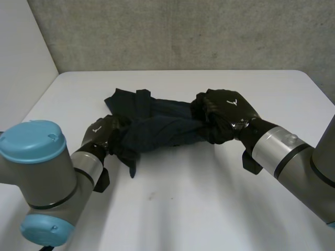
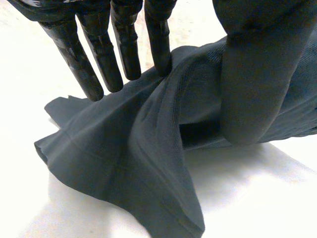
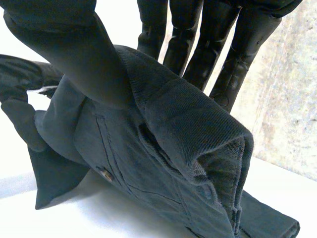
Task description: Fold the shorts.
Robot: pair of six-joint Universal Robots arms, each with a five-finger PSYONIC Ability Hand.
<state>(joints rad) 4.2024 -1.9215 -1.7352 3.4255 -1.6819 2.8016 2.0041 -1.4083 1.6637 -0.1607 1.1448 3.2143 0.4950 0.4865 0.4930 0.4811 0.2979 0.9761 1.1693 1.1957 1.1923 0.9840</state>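
the shorts (image 1: pixel 157 124) lie bunched on the counter (image 1: pixel 183 204), long axis running side to side between my hands: left robot hand (image 1: pixel 99 133) is open at the left end, right robot hand (image 1: pixel 225 111) clamps the right end

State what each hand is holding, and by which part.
Only the right hand holds the shorts: it pinches their right end between thumb and fingers, the left hand is open at their left end.

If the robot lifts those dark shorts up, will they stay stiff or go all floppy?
Probably floppy: the shorts sag and bunch between the left hand and the right hand. Likely light too, since a thumb-and-finger pinch holds the right end. Loose corners would probably dangle.
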